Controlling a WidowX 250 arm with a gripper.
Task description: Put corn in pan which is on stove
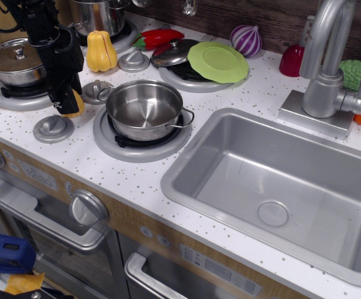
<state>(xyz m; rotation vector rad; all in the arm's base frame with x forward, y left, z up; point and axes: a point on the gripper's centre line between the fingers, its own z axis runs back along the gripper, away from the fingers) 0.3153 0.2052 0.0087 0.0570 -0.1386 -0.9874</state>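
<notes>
The corn (77, 102) stands on the white speckled stove (75, 149), left of the pan; only a thin yellow edge of it shows past my black gripper. The pan (144, 112), a shiny lidless steel pot with wire loop handles, sits empty on the front burner ring. My gripper (67, 103) is down at the corn, its fingers covering most of it. The gap between the fingers is hidden, so I cannot tell whether they are closed on the corn.
A yellow-orange squash (101, 51) stands just behind the gripper. A small lidded steel pot (14, 61) is at the left and a tall steel pot (99, 14) behind. Grey knobs (53, 128) lie nearby. A green plate (218, 61) and the sink (274, 187) are to the right.
</notes>
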